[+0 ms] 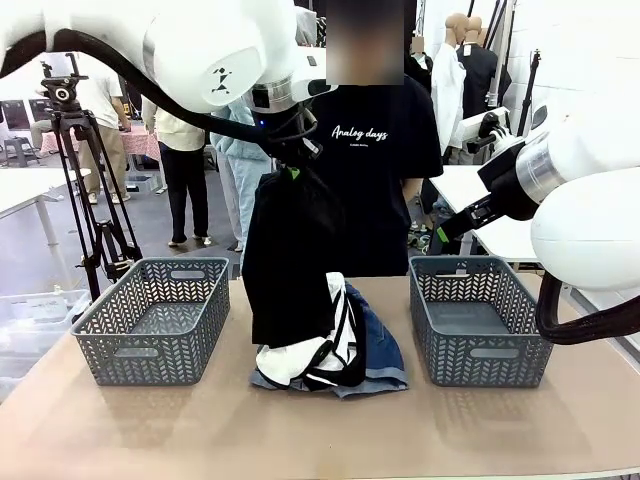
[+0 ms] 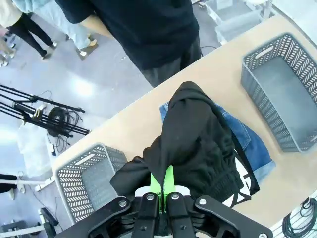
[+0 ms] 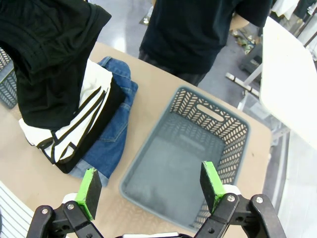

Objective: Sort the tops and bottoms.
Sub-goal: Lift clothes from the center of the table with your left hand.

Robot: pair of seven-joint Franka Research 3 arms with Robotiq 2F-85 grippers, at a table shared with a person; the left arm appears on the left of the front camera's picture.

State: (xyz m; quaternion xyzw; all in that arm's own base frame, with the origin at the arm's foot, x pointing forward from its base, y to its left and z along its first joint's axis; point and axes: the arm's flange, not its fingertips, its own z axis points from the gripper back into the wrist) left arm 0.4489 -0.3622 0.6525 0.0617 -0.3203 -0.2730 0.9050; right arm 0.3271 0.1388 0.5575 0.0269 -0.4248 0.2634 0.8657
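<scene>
Top: the black top (image 1: pixel 290 260) (image 2: pixel 198 144) (image 3: pixel 44 64) hangs in the air over the middle of the table (image 1: pixel 320 430). It is long and loose, and its low end reaches the pile under it.
Left gripper: the left gripper (image 1: pixel 292 172) (image 2: pixel 162 186) is up high. Its green pads are pressed together on the upper edge of the top and hold it up.
Bottoms: the blue bottoms (image 1: pixel 380 345) (image 2: pixel 242 136) (image 3: pixel 111 124) lie flat on the table, right at the base of the pile. They stick out on the side near the right basket.
Striped piece: a white striped piece (image 1: pixel 310 355) (image 3: pixel 74 124) with black lines lies on the bottoms, partly under the hanging top.
Baskets: the pile sits between two grey baskets — the left basket (image 1: pixel 150 350) (image 2: pixel 69 193) and the right basket (image 1: pixel 480 350) (image 2: pixel 257 74) (image 3: pixel 218 124). It is near both and touches neither.
Right gripper: the right gripper (image 3: pixel 148 168) hangs above the right basket. Its jaws are wide apart and hold nothing.
Person: a person (image 1: pixel 375 150) stands at the far side of the table, behind the pile, in a black shirt with white writing.
</scene>
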